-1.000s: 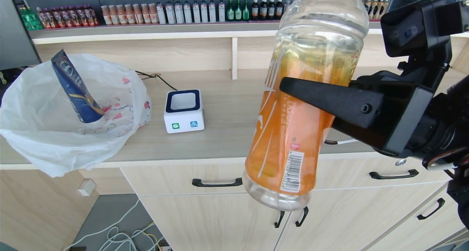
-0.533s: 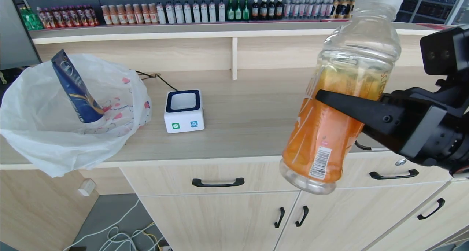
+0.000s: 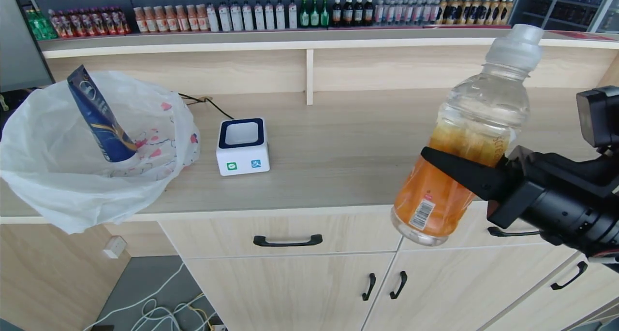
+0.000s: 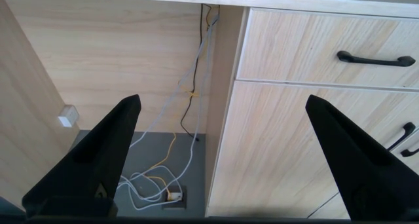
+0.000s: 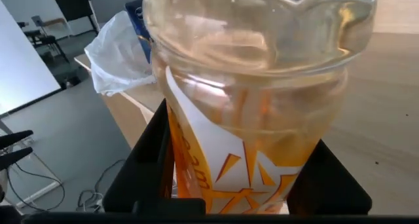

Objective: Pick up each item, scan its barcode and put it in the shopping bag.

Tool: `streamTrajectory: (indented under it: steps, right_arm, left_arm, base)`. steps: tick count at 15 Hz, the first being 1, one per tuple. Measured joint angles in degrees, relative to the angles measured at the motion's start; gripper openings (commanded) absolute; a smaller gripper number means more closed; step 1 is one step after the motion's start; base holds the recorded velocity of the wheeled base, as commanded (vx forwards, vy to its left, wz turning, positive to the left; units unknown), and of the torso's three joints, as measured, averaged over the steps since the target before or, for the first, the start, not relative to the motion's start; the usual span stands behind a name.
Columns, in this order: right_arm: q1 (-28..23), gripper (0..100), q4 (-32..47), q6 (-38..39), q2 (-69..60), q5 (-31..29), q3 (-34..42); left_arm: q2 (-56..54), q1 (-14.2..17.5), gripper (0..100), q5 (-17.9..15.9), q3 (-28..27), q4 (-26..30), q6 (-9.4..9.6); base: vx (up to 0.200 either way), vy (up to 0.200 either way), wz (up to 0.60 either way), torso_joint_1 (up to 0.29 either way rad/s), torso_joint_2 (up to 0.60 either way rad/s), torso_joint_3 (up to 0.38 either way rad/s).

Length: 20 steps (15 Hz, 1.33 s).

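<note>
The bench (image 3: 338, 142) runs beneath and to the left of the right hand (image 3: 449, 169), which hangs at its front edge, over the cabinet doors. The white shopping bag (image 3: 58, 176) is the thing farthest from that hand, slumped open at the bench's left end and spilling over the edge.

The right hand is clamped around the middle of the orange drink bottle (image 3: 459, 142), one black finger (image 3: 454, 171) crossing the near side. The bottle is in the air, tilted, cap up and away and base toward the cabinets. The right wrist view shows both fingers pressed against its label (image 5: 216, 165).

The left hand (image 4: 219, 165) hangs low in front of the cabinets, spread wide and holding nothing.

The barcode scanner (image 3: 242, 146) sits on the bench between the right hand and the bag, well apart from the bottle, window facing up. A blue packet (image 3: 99, 116) stands upright inside the bag. The barcode (image 3: 420, 215) lies near the bottle's base, on the side turned toward the cabinets.

Judged from this, one item is bagged. The bottle is lifted but not yet at the scanner: presenting its code and bagging it remain.
</note>
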Motion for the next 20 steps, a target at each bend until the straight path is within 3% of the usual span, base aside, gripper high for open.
streamTrajectory:
  steps: [3,7,10,17,20]
  right_arm:
    - [-0.3,0,0.0,-4.9,-0.7,-5.1,1.5]
    - [-1.1,0,-0.2,-10.8,-0.7,-19.0,-0.7]
    - [-0.3,0,-2.3,-16.9,-0.8,-20.4,-2.0]
    - [-0.3,0,-5.1,-18.7,0.3,-28.7,-2.8]
    - [-0.3,0,-4.9,-18.6,1.8,-29.0,-4.3]
  left_arm:
    - [0.0,0.0,100,0.0,0.0,0.0,-0.02]
    - [0.0,0.0,100,0.0,0.0,0.0,-0.05]
    - [0.0,0.0,100,0.0,0.0,0.0,-0.09]
    - [0.0,0.0,100,0.0,0.0,0.1,-0.11]
    - [0.0,0.0,100,0.0,0.0,0.1,-0.11]
  base:
    - [0.0,0.0,0.0,0.0,0.0,0.0]
    - [0.0,0.0,0.0,0.0,0.0,0.0]
    - [0.0,0.067,0.0,-0.002,0.0,0.002]
    - [0.0,0.2,0.0,0.001,0.0,0.002]
    - [0.0,0.2,0.0,0.007,0.01,0.004]
